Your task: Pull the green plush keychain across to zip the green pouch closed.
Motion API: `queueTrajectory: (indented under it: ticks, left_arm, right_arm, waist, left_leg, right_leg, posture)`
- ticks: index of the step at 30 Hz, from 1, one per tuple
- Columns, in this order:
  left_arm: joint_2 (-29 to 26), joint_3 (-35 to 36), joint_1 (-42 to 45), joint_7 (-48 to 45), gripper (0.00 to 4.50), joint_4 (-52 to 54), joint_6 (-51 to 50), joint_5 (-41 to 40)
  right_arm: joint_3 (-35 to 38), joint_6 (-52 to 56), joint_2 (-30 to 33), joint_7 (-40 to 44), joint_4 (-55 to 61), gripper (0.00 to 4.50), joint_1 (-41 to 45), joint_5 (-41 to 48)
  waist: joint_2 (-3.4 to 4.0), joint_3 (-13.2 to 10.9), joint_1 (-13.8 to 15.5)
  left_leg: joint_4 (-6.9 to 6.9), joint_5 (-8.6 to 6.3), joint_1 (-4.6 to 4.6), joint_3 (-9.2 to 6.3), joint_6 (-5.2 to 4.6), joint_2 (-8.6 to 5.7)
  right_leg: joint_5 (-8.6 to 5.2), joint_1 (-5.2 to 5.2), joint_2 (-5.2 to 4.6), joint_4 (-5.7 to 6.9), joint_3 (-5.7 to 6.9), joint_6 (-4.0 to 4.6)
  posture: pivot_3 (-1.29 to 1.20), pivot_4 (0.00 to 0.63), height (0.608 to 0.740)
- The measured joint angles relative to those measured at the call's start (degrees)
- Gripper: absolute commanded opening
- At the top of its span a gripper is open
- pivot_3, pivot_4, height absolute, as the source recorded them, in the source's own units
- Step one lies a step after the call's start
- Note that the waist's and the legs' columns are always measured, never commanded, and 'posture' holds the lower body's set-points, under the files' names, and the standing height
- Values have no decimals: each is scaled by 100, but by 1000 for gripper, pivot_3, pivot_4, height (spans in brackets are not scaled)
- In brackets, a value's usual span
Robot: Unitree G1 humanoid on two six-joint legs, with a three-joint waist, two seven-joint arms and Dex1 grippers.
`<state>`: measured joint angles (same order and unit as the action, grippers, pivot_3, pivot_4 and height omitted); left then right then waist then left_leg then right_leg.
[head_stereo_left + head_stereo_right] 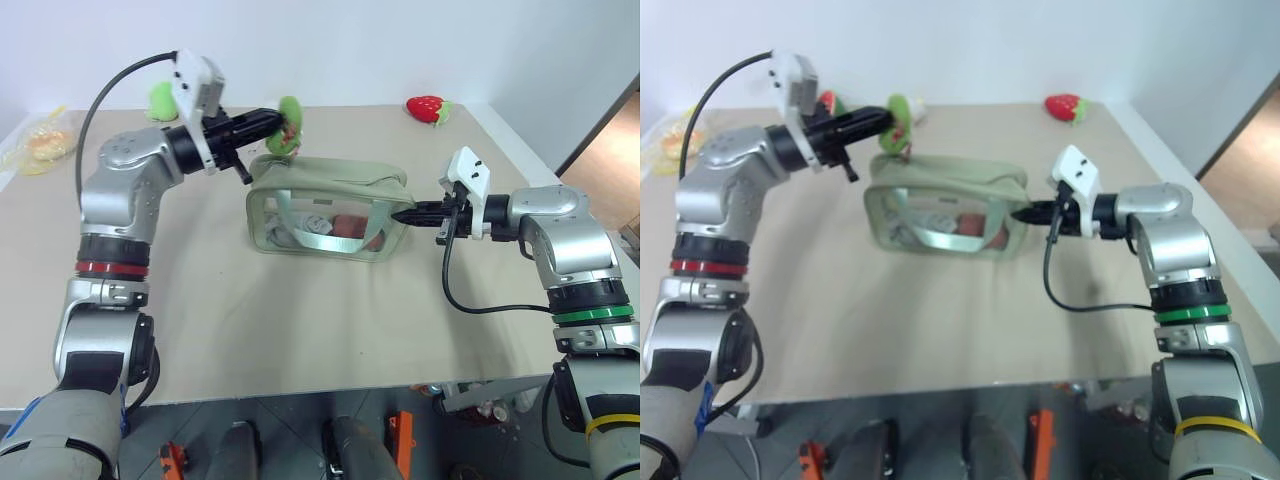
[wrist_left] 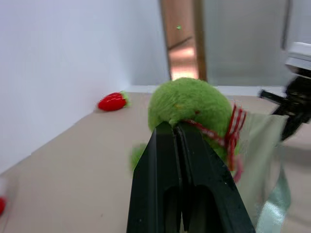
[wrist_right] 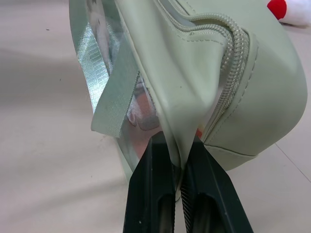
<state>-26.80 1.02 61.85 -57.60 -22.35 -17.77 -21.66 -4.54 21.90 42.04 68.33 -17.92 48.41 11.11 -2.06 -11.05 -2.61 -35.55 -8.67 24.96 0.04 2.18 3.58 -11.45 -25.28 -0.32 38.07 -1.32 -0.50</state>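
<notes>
The green pouch lies mid-table with its clear side panel facing me and small items showing through it. My left gripper is shut on the green plush keychain, held just above the pouch's far-left top corner. In the left wrist view the black fingers pinch the keychain by its red checked cord. My right gripper is shut on the pouch's right end. The right wrist view shows its gripper clamping a fold of the pouch fabric below the zip's end.
A red strawberry plush lies at the table's far right. A rounded green plush blob sits at the far left behind my left wrist. A yellowish plastic bag rests at the left edge. Bare tabletop stretches in front of the pouch.
</notes>
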Motion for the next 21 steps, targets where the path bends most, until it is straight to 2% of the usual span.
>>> queueTrajectory:
  ticks: [2, 3, 4, 6, 11, 18, 21]
  left_arm:
    - [115, -157, 34, -94, 36, 42, 71, 90]
    - [123, -201, 34, -143, 449, 30, 120, 127]
    - [123, -225, 35, -164, 595, 6, 143, 143]
    - [121, -229, 35, -268, 1236, -88, 141, 135]
    - [121, -148, 41, -218, 2955, -254, 127, 138]
    - [-5, 72, 56, -74, 2955, -420, 160, 126]
    - [-251, 349, 4, -153, 2955, -250, -153, -157]
  right_arm:
    - [1, 2, 0, -7, 16, 0, -7, 2]
    - [1, 4, 0, -9, 32, 0, -15, 9]
    - [4, 8, 1, -15, 43, 0, -30, 15]
    - [14, 28, 5, -48, 93, 0, -65, 41]
    - [17, 62, 18, -96, 137, 0, -85, 55]
    - [16, 68, 18, -98, 137, 0, -84, 66]
    - [15, 67, 5, -97, 136, 0, -83, 76]
  waist:
    - [0, 0, -1]
    - [0, 0, -7]
    - [0, 0, -8]
    - [0, 0, -7]
    - [1, 0, -5]
    - [1, 0, -4]
    - [1, -1, -16]
  left_leg:
    - [0, 0, 0, 0, 0, 0]
    - [0, 0, -1, 0, 0, 0]
    - [0, 0, -2, 0, 0, 0]
    - [1, 0, -3, 0, 0, 0]
    - [-2, 0, 0, 1, 0, 0]
    - [-1, 0, 1, 1, 0, 0]
    - [3, 0, -1, 0, 0, 1]
  right_leg:
    - [0, 0, 0, 0, -1, 0]
    - [0, -2, 2, 0, -2, 0]
    - [0, -1, 2, 1, -1, 0]
    - [0, -1, 3, 1, -1, 1]
    - [0, -1, 0, 1, -3, 0]
    - [-1, -1, 1, 1, -2, -1]
    - [-1, -4, 3, 1, -2, 0]
  posture:
    - [0, 150, 740]
    - [0, 150, 740]
    - [0, 150, 740]
    - [0, 150, 740]
    - [0, 150, 740]
    - [0, 150, 740]
    - [0, 150, 740]
